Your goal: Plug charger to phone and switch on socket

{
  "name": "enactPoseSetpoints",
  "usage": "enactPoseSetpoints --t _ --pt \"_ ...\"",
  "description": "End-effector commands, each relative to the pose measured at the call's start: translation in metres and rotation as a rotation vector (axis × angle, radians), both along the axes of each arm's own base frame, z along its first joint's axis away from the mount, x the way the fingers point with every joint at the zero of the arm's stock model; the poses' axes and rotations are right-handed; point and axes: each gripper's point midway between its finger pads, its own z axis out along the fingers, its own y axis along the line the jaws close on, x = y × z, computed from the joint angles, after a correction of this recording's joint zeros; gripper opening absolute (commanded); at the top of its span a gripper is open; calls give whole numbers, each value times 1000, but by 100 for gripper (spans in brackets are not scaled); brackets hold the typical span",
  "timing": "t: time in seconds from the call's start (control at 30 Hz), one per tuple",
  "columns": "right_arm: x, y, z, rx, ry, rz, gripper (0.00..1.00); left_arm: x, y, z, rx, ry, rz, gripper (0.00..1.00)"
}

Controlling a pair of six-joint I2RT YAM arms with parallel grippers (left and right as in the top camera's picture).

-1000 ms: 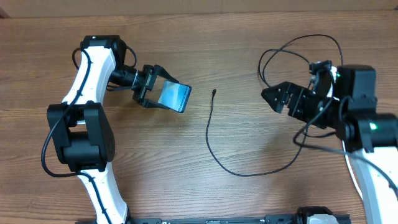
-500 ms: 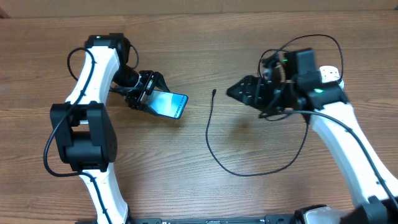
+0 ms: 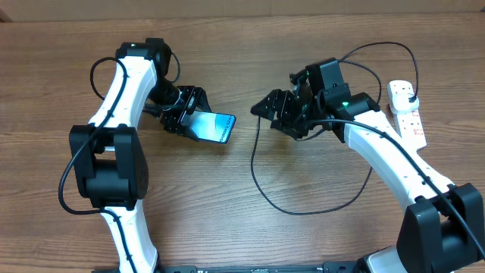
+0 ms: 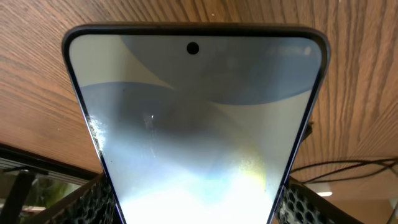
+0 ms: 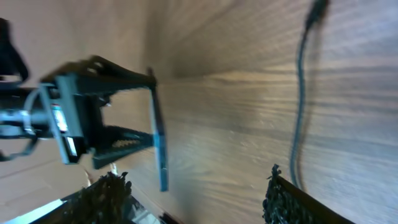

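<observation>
My left gripper (image 3: 189, 121) is shut on the phone (image 3: 214, 127), which has a light-blue screen and is held left of the table's centre; the screen fills the left wrist view (image 4: 199, 137). The charger cable (image 3: 261, 186) is thin and black and loops across the table; its connector tip (image 3: 261, 112) lies just under my right gripper (image 3: 263, 110). My right gripper is open and empty, pointing left toward the phone. In the right wrist view the phone (image 5: 158, 146) shows edge-on and the cable (image 5: 300, 93) runs down the right. The white socket strip (image 3: 405, 110) lies at the far right.
The charger's white plug sits in the strip (image 3: 407, 92) at its top end. More black cable loops behind my right arm (image 3: 364, 57). The table is bare brown wood (image 3: 227, 220).
My right arm has swung left from near the strip to the connector tip. My left gripper has shifted the phone slightly and tilted it flatter.
</observation>
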Motion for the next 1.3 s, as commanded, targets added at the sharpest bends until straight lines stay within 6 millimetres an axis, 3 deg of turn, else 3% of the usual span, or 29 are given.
enactPoseSetpoints --t 0.0,0.3,0.63,1.27 --pt "2 7 3 31 22 -29 72 6 -4 9 -10 8 57 59" --pt "1 14 1 53 45 -42 65 6 -12 15 -64 17 70 59" --pt "-10 44 -15 60 102 -9 56 6 -20 21 -123 24 77 59" --pt "-20 70 -15 34 38 36 46 -3 -47 23 -138 26 14 59"
